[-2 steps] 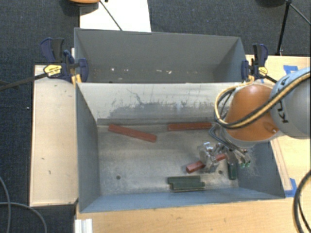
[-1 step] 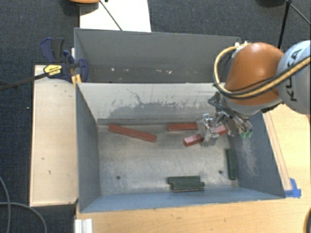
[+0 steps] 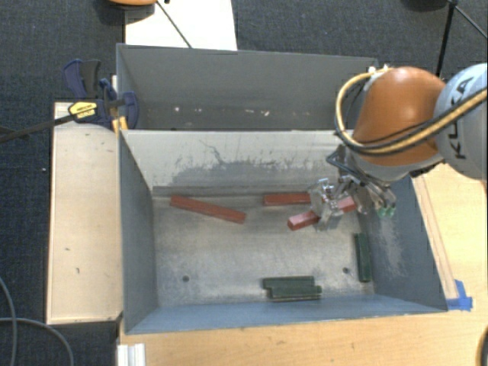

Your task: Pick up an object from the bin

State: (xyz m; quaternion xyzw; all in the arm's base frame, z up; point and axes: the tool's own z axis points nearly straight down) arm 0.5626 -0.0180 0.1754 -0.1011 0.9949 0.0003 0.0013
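- The claw (image 3: pixel 329 210) sits over a short red block (image 3: pixel 302 221) at the bin's (image 3: pixel 137 227) two o'clock; apart or together, I cannot tell.
- A green block (image 3: pixel 290 288) lies at six o'clock.

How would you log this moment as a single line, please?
tool: down in bin, right side | at: tilted red-brown bar | held: cannot tell

Glossy orange dome-shaped wrist cover (image 3: pixel 396 117). A yellowish cable (image 3: pixel 341 114) loops round its 9 o'clock edge, with a dark cable alongside. Pale grey arm link (image 3: pixel 469 97) at 3 o'clock, with dark KUKA lettering. Silver metal gripper (image 3: pixel 329 203) at 7 o'clock.
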